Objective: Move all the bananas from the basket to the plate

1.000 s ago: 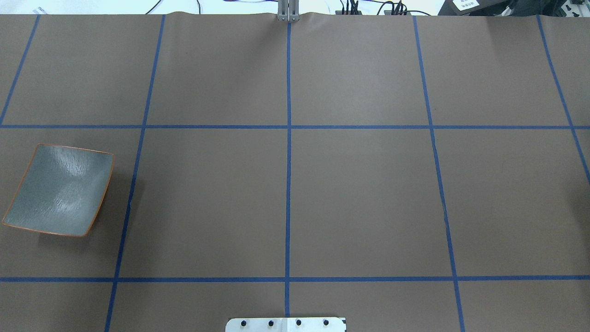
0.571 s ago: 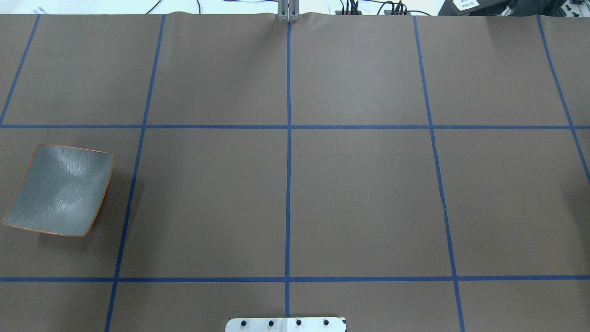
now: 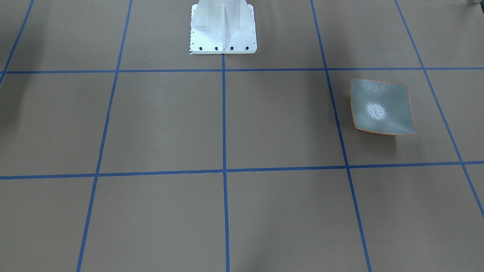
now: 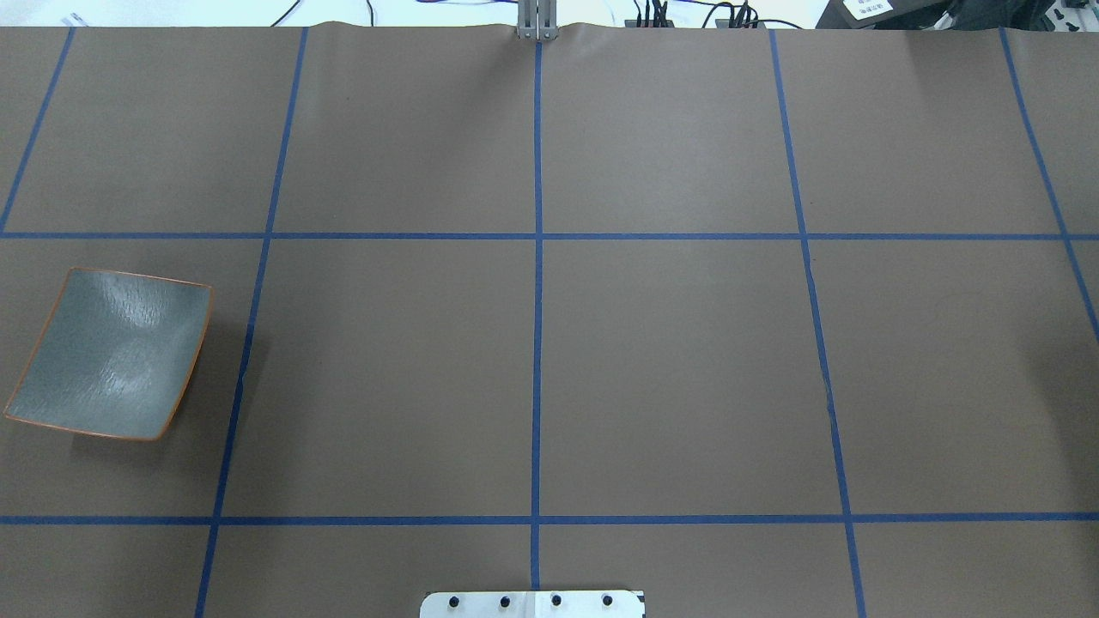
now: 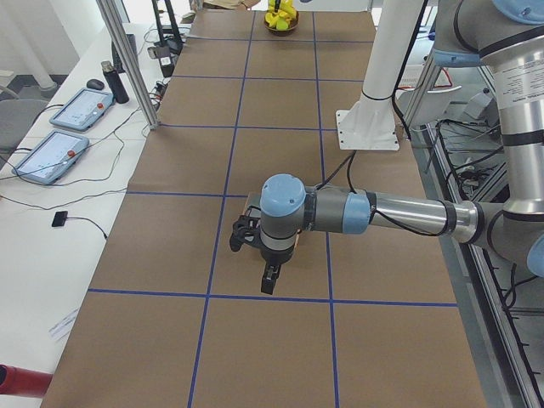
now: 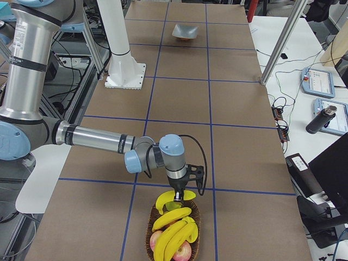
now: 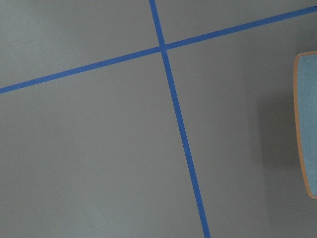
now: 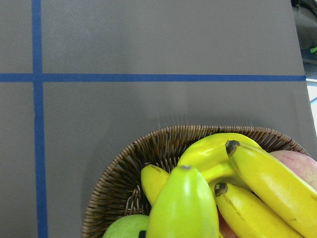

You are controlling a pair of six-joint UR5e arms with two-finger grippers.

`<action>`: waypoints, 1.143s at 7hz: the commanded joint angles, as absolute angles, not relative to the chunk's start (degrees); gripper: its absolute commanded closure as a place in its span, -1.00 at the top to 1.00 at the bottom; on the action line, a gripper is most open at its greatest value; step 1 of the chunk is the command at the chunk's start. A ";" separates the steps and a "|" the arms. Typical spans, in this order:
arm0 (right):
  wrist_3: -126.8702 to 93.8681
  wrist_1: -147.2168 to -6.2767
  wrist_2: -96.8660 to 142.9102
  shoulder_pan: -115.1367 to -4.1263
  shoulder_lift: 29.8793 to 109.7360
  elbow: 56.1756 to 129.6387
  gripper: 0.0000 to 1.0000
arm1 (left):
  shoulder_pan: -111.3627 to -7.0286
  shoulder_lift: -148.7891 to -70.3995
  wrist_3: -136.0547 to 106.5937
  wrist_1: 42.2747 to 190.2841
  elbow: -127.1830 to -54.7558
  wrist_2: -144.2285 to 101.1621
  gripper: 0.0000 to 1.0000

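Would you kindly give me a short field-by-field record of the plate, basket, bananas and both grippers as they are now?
plate: empty, on the robot's left
basket: wicker, on the robot's right, outside the overhead view
bananas: at the basket, with other fruit; whether one is gripped unclear
right gripper: over the basket's rim; open or shut unclear
left gripper: pointing down near the plate; open or shut unclear
progress: no banana on the plate yet; whether one is picked up unclear

We are logging bananas [image 8: 267,183] bright yellow, dark-tipped; basket [image 8: 148,153] brown woven; plate [image 4: 112,352] grey-blue, orange-rimmed; table [image 4: 678,369] brown, blue tape grid [image 4: 537,343].
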State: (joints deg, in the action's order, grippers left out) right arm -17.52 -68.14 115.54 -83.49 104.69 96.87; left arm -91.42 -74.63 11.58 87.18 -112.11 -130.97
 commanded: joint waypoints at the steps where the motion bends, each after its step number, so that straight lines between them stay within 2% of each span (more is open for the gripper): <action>1: -14.85 -81.06 118.29 -85.34 104.51 109.71 -1.00 | -91.41 -74.71 11.69 87.19 -112.23 -131.22 1.00; 2: -15.38 -83.47 119.52 -85.34 102.24 111.60 -1.00 | -91.32 -75.23 11.69 87.27 -112.50 -131.39 1.00; 4: -17.21 -84.11 126.27 -85.08 95.48 110.22 -1.00 | -91.32 -77.42 11.52 90.59 -112.77 -131.22 1.00; 6: -28.85 -85.52 131.11 -82.11 87.23 110.39 -1.00 | -91.15 -78.57 11.60 103.02 -112.94 -131.31 1.00; 8: -43.01 -85.52 132.36 -77.19 78.61 110.39 -1.00 | -90.53 -86.18 10.21 102.68 -112.33 -137.32 1.00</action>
